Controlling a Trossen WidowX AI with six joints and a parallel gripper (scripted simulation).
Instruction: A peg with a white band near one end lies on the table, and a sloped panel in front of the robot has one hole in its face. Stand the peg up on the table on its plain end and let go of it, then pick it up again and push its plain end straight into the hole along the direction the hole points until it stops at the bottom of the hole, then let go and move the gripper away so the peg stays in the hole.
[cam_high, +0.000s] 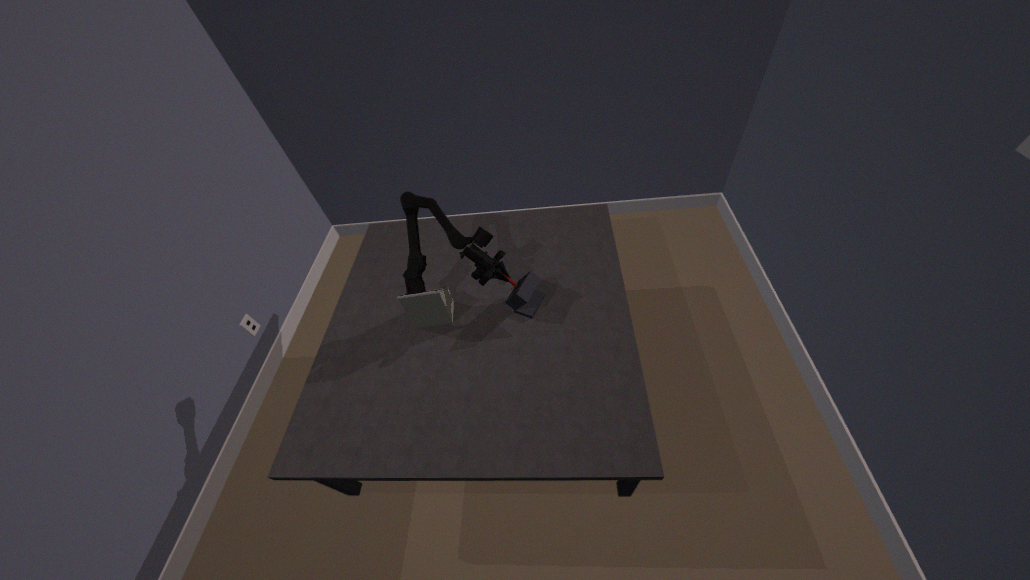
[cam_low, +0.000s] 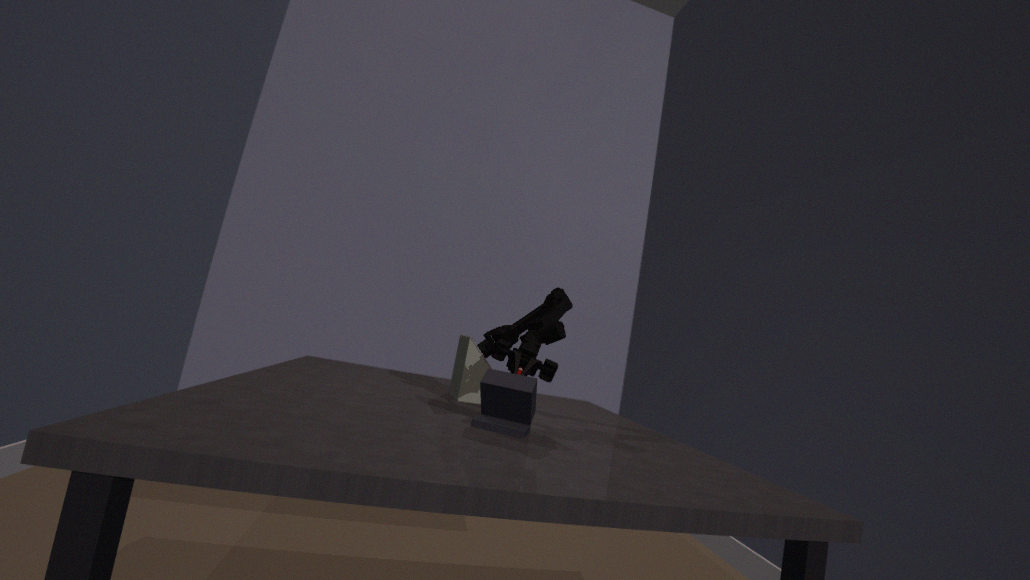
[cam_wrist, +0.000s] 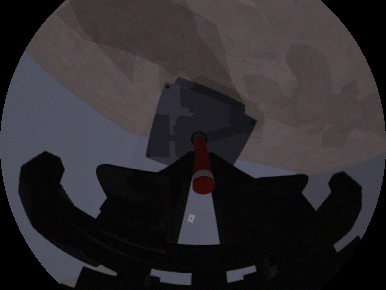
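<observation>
A sloped dark panel (cam_high: 531, 287) (cam_low: 508, 397) (cam_wrist: 220, 107) is seen on the table (cam_high: 468, 403) (cam_low: 324, 446) (cam_wrist: 280, 30). By the gripper (cam_high: 507, 278) (cam_low: 520, 370) (cam_wrist: 201, 156), the red peg (cam_high: 512, 281) (cam_low: 519, 372) (cam_wrist: 201, 159) is gripped, tilted, its plain end at the hole (cam_wrist: 199, 137).

Pale green angled board (cam_high: 426, 309) (cam_low: 461, 368), wall outlet (twin-holed) (cam_high: 250, 324), pale baseboard (cam_high: 807, 360)

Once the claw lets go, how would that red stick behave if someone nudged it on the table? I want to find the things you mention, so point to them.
The red stick (cam_high: 511, 281) (cam_low: 519, 372) (cam_wrist: 202, 157) looks round, so it would probably roll if lying flat. Being slim for its length, it might tip easily if stood upright. Its straight shape between the fingers suggests it's stiff.
</observation>
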